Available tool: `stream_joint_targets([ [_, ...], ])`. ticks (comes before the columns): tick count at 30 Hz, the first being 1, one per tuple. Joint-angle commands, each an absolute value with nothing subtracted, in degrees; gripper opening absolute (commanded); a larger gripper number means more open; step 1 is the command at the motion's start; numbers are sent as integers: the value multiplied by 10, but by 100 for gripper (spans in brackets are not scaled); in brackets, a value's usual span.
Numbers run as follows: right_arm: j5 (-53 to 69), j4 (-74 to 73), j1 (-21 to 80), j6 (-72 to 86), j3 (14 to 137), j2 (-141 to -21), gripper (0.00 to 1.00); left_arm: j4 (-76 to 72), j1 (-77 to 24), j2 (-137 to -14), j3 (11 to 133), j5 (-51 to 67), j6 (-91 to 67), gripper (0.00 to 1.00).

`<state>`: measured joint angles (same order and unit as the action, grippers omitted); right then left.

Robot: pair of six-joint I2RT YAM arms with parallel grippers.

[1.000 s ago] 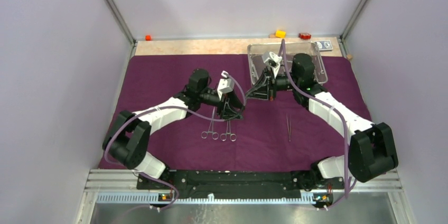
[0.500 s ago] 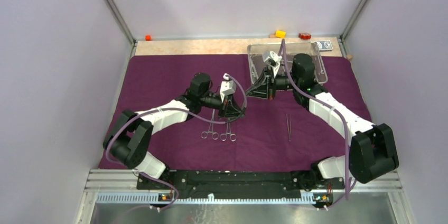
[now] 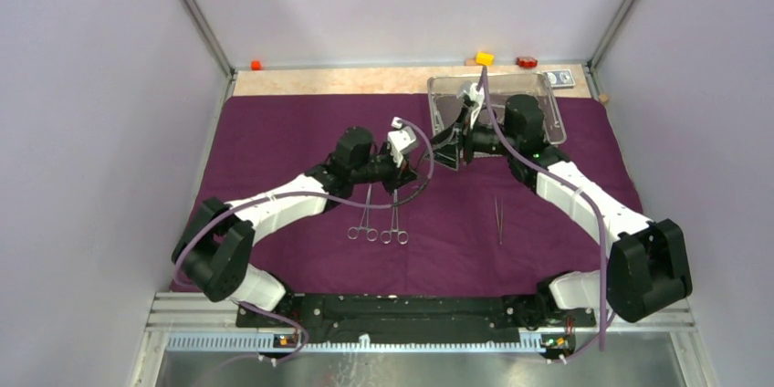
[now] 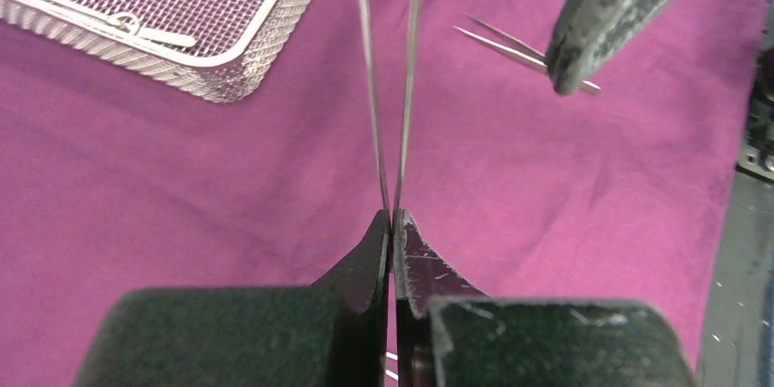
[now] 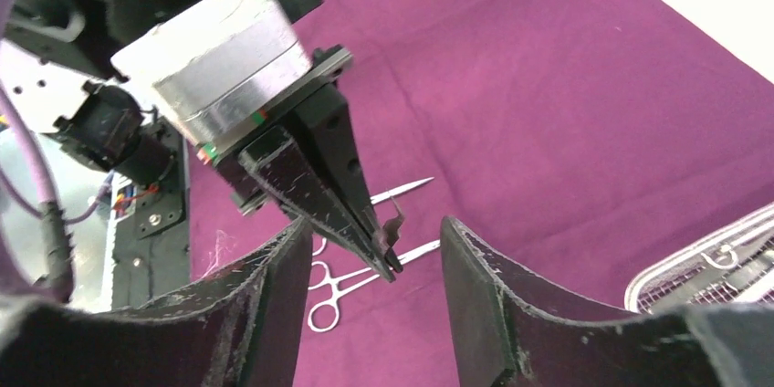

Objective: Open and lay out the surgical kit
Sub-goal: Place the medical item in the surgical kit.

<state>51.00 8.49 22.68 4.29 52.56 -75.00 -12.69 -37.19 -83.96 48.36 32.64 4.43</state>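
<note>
- Cloth wrap [image 3: 274,131]: lies open and flat on the worktop [image 3: 329,81], spread beneath both end effectors. The opening step is judged complete.
- Mesh tray [image 4: 210,4]: rests on the cloth on the far side of the right end effector, whose fingers hang near the tray's near-left corner. At least two ring-handled instruments [image 4: 123,22] lie inside it, so unloading is not finished.
- Left end effector [image 4: 392,215]: fully closed, fingertips pinched on one end of the held tweezers. It is raised above the cloth, between the clamps and the tray.
- Right end effector [image 5: 376,227]: fingers spread apart and gripping nothing. They straddle the free end of the held tweezers, one on each side, with no contact visible. This reads as a hand-over, with the load now carried by the left side.
- Two clamps [image 3: 364,218]: laid side by side on the cloth, just on the near side of the left end effector, ring handles toward the arm bases. Placement is done.
- Laid tweezers [image 3: 499,220]: lie alone on the cloth, near and to the right of the right end effector, well apart from the clamps. Placement is done.
- Held tweezers [image 4: 408,86]: project straight out from the left fingertips, the two blades slightly parted, clear of the cloth. Not yet laid down.
- Progress estimate: past the midpoint. Outstanding steps are to set down the held tweezers and to lift out and arrange the tray contents.
</note>
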Motion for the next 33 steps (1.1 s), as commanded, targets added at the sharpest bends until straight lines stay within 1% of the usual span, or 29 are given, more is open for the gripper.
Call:
stream_joint_targets([
  [1,454,94,230,68,546,-746,55,-94,-403,-820,514,194,56,0],
  [7,432,100,230,94,543,-764,57,-87,-426,-828,526,121,57,0],
  [10,407,86,230,93,546,-773,56,-81,-434,-833,531,101,59,0],
  [14,404,84,230,93,542,-779,55,-78,-445,-841,538,71,66,0],
  [23,429,109,230,104,541,-794,41,-70,-464,-857,548,27,79,0],
  [27,427,109,230,103,542,-791,37,-68,-468,-861,550,16,80,0],
  [31,417,99,231,92,543,-791,26,-68,-470,-863,549,17,81,0],
  [33,413,96,231,88,543,-792,19,-68,-472,-863,547,16,82,0],
])
